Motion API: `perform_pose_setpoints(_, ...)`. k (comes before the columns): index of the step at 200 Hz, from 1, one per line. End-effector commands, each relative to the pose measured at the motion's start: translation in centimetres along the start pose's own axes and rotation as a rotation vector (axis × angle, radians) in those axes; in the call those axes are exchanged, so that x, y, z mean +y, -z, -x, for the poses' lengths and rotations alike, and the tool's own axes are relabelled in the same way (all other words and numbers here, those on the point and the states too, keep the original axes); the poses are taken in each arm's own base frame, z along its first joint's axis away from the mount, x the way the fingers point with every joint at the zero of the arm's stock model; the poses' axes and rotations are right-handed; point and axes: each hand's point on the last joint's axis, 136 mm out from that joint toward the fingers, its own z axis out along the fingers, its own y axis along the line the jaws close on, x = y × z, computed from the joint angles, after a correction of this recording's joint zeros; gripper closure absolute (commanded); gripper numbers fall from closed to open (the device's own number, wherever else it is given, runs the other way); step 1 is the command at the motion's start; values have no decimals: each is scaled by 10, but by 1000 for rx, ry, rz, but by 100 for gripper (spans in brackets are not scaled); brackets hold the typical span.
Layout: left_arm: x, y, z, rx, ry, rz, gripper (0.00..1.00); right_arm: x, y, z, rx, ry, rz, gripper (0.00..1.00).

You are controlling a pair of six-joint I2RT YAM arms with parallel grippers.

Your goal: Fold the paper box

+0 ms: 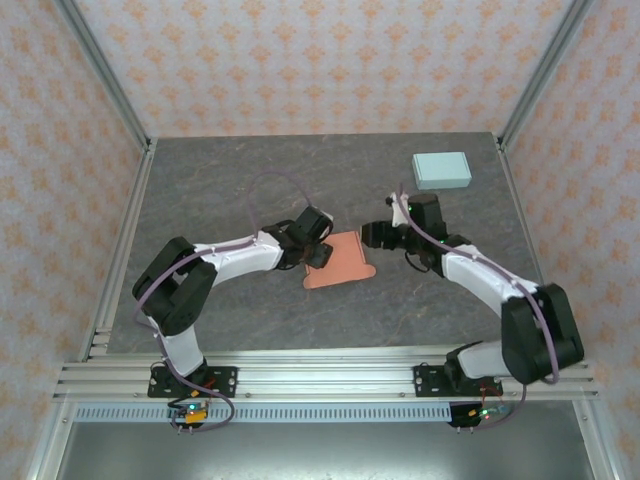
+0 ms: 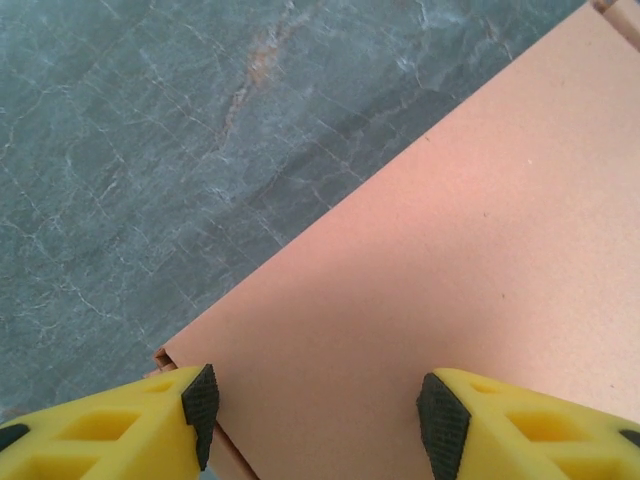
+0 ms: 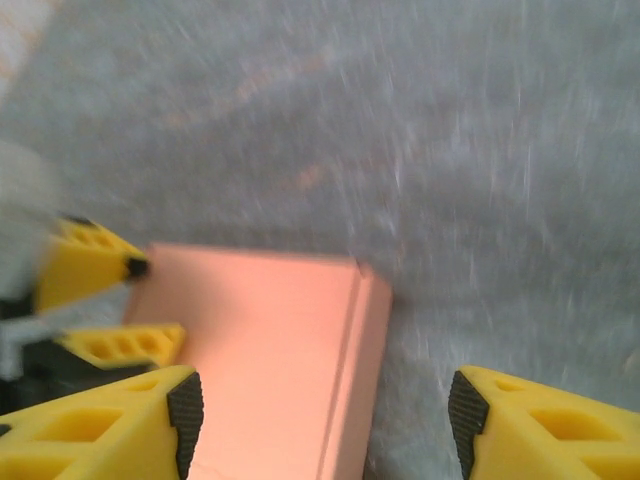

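Grey marbled table (image 1: 220,180), patterned walls (image 1: 300,60). Top view: the paper box (image 1: 345,262) lies flat mid-table as a salmon card blank. The left gripper (image 1: 318,250) is at its left edge, the right gripper (image 1: 377,234) just off its right, and a pale blue box (image 1: 441,170) sits well apart at the back. Left wrist: the left gripper (image 2: 318,410) is spread and pinching nothing, above the paper box (image 2: 450,280) near a corner. Right wrist, blurred: the right gripper (image 3: 320,420) is spread and empty over the paper box (image 3: 270,350), and we get a crease (image 3: 343,360) along the right flap, also seen in the top view. We judge the card light, thin and prone to slide, so we'd lift by a flap edge and pin the panel.
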Motion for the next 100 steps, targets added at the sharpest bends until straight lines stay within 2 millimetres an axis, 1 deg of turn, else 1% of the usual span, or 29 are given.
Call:
perform_pose_setpoints(1, 14, -16, -48, 116, 73, 60, 41, 1, -14, -23, 38, -48, 36, 34)
perform_pose_setpoints(14, 14, -12, -46, 106, 86, 58, 40, 3, -13, -27, 36, -63, 41, 34)
perform_pose_setpoints(34, 15, -2, -37, 93, 91, 53, 40, -2, -6, -20, 11, -72, -7, 32)
perform_pose_setpoints(52, 13, 9, -26, 105, 130, -5, 39, -3, -4, -17, 54, -91, -18, 32)
perform_pose_setpoints(66, 10, 21, -16, 99, 174, -65, 39, -1, -9, -17, 98, -127, 3, 32)
perform_pose_setpoints(82, 13, 35, -7, 85, 265, -116, 38, 2, -17, -18, 145, -149, 31, 33)
perform_pose_setpoints(100, 17, 47, -8, 90, 340, -148, 38, 1, -26, -20, 182, -164, 38, 34)
